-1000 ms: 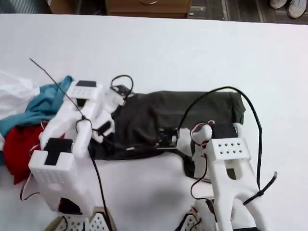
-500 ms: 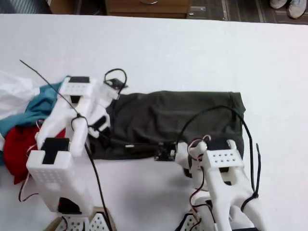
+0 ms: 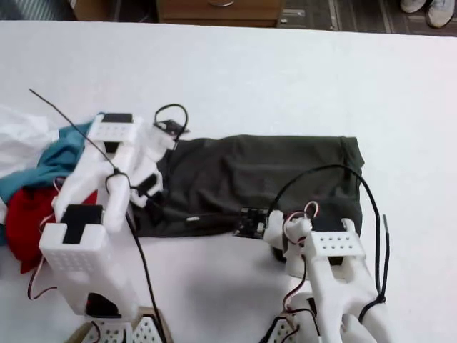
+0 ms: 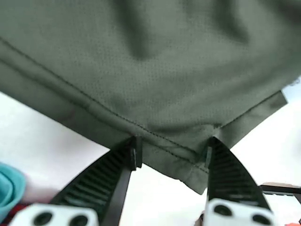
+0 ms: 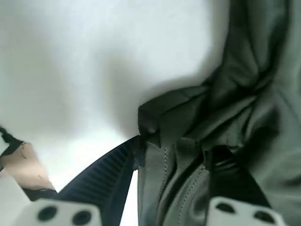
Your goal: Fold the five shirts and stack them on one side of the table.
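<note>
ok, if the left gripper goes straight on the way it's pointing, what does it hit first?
The dark green shirt: the open left gripper has its tips at the hem, so it would push into fabric, probably with the table right behind.

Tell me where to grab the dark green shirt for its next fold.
Take the dark green shirt at both ends of its near hem, coming straight down from that side. It lies flat in a long band, so that edge should lift evenly.

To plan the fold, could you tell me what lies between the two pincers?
The dark green shirt spans from left pincer to right pincer, as the high view shows.
</note>
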